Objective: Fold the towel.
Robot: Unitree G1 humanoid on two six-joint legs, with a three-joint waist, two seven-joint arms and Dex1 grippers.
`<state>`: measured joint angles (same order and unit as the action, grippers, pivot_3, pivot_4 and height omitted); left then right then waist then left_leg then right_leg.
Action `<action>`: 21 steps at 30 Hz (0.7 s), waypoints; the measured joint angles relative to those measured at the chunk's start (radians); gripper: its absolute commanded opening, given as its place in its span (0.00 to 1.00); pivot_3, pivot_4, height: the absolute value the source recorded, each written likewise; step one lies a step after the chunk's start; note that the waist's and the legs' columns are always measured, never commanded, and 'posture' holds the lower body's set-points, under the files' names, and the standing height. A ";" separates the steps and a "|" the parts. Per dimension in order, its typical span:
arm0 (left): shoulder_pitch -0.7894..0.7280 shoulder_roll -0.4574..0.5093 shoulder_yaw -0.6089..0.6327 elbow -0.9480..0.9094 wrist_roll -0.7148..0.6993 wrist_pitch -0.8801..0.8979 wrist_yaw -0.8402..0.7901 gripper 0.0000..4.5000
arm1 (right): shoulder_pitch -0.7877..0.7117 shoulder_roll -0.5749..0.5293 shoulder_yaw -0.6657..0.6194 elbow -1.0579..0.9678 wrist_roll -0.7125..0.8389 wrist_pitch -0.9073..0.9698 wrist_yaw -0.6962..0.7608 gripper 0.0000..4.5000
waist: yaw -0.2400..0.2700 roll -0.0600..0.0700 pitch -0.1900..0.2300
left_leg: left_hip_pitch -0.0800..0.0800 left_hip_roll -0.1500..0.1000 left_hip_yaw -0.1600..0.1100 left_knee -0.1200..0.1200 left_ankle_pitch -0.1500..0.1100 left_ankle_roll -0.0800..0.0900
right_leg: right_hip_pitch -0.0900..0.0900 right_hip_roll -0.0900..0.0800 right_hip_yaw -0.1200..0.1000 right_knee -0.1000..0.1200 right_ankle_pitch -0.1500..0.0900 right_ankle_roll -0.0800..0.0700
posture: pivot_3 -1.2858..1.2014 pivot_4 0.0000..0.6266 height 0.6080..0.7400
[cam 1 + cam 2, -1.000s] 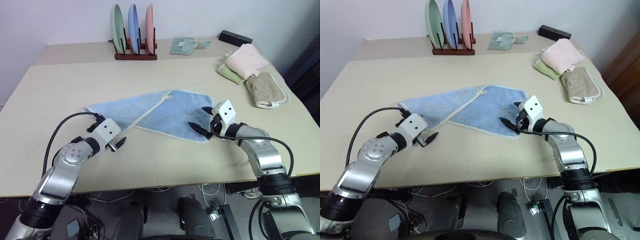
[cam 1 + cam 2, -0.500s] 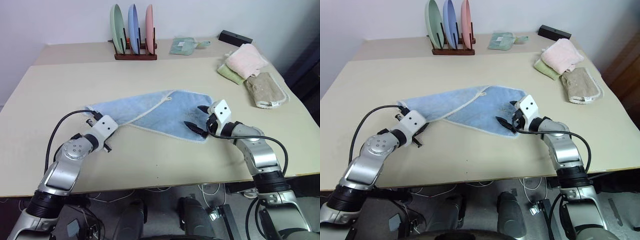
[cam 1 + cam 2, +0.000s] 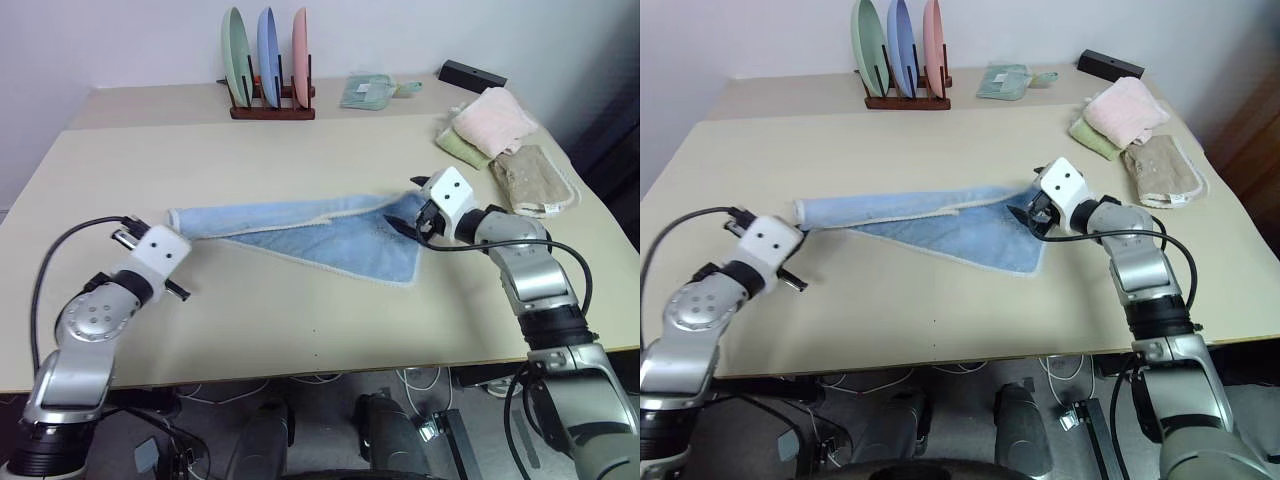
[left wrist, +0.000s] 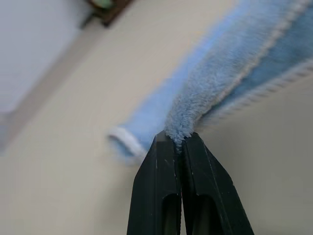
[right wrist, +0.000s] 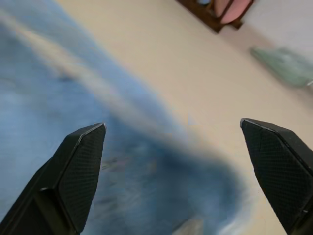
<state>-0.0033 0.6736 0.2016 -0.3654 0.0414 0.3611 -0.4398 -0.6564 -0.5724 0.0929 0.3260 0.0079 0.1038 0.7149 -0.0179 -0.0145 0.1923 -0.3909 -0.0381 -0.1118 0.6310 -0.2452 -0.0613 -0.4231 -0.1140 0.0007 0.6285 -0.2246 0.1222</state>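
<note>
Towel (image 3: pixel 300 228) lies stretched across middle of worktop (image 3: pixel 330 320), well in front of plate rack (image 3: pixel 270 105). Left pincer (image 4: pixel 178 147) is clamped on towel's left end, a fold of blue terry pinched between its fingers, that end lifted slightly. Right pincer (image 3: pixel 412 205) sits over towel's right end, fingers (image 5: pixel 80 161) spread wide apart, gripping nothing. Pink, green and beige folded towels (image 3: pixel 500 150) sit right of plate rack.
</note>
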 measured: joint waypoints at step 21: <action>0.069 0.000 0.021 0.019 0.005 -0.044 -0.013 0.00 | -0.087 -0.181 0.079 0.296 -0.096 -0.335 0.292 1.00 | 0.001 0.000 0.000 | 0.000 0.000 0.000 0.000 0.000 0.000 | 0.001 0.000 0.000 0.000 0.000 0.000 | 0.52 0.24 1.00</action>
<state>0.0662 0.6740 0.2230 -0.3460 0.0466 0.3172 -0.4530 -0.7435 -0.7535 0.1714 0.6218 -0.0877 -0.2316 1.0068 -0.0168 -0.0142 0.1925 -0.3909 -0.0383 -0.1118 0.6310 -0.2453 -0.0613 -0.4226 -0.1141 0.0006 0.6284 -0.2245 0.1222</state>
